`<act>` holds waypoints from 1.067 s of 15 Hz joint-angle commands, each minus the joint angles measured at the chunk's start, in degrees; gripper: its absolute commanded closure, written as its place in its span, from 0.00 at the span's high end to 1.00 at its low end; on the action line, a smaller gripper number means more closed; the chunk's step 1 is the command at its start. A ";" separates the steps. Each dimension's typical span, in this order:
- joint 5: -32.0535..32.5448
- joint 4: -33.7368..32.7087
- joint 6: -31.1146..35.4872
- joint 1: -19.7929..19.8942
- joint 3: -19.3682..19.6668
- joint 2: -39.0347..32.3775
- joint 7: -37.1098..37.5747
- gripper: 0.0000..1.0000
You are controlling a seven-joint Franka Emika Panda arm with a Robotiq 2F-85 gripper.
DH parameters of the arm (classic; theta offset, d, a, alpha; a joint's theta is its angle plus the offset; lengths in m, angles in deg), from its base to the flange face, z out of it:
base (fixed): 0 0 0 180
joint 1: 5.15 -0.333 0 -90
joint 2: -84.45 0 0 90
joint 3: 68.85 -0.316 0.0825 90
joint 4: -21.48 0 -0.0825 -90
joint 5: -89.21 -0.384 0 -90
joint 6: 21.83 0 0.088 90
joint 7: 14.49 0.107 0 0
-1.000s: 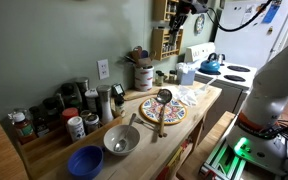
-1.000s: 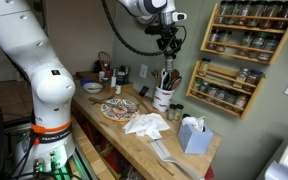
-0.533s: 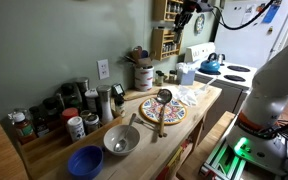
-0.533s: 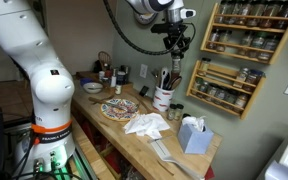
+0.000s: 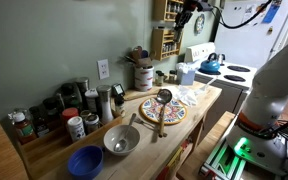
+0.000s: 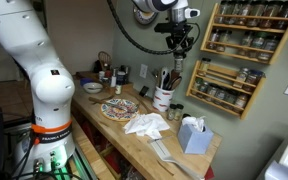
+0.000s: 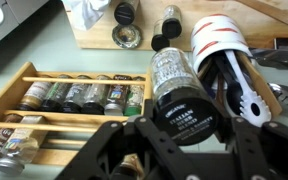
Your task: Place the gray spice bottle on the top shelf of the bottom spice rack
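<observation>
My gripper (image 6: 180,45) is shut on the gray spice bottle (image 7: 174,70), which has a black lid reading "Italian Herb Blend". In the wrist view the fingers (image 7: 104,145) clamp the lid from both sides. In an exterior view the gripper hangs in the air above the counter, left of the wall racks. The bottom spice rack (image 6: 224,90) is wooden, holds several bottles and sits below the upper rack (image 6: 252,22). In the wrist view the rack (image 7: 64,95) lies to the left of the held bottle. The gripper also shows high by the racks in an exterior view (image 5: 187,20).
A white utensil crock (image 6: 164,98) stands under the gripper, with two small jars (image 6: 176,111) beside it. A patterned plate (image 6: 119,108), a white cloth (image 6: 146,124) and a tissue box (image 6: 193,135) lie on the counter. A stove with a blue kettle (image 5: 210,64) stands beyond.
My gripper has moved with the bottle a little toward the wall racks. Nothing else has moved.
</observation>
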 commanded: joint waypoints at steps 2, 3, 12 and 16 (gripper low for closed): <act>-6.16 -7.95 -1.52 -0.72 6.00 -5.36 -9.86 0.30; -8.27 -9.17 -0.76 -0.97 7.32 -6.37 -12.22 0.30; -25.70 -16.92 4.76 0.64 9.47 -15.62 -21.23 0.30; -29.06 -19.36 8.62 2.43 8.64 -19.57 -20.95 0.30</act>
